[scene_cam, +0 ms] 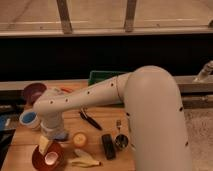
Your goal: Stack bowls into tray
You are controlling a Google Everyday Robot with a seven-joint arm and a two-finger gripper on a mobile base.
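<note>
Camera view is filled mostly by the white arm, which sweeps in from the right and bends down at the left end of the wooden table. Behind it, at the table's far edge, sits the green tray. It looks like stiff plastic with raised sides, roomy enough for both bowls, and only its left part shows past the arm.

The purple bowl stands at the far left corner, well apart from the tray. The red bowl is at the near left edge, partly cut off by the frame. Both look rigid, light and glossy, so I'd judge them slippery. A pinch over the rim seems the safest hold, since the shallow curved wall offers little else. If they are ceramic, setting one hard into the other could chip them.

The gripper hangs right over the red bowl's far rim. Whether it is apart, together or already clamped on the rim, I cannot tell. A pale block-like shape there could be part of it or something lying in the bowl.

Smaller clutter sits near the red bowl: a banana and an orange object just beside it.
</note>
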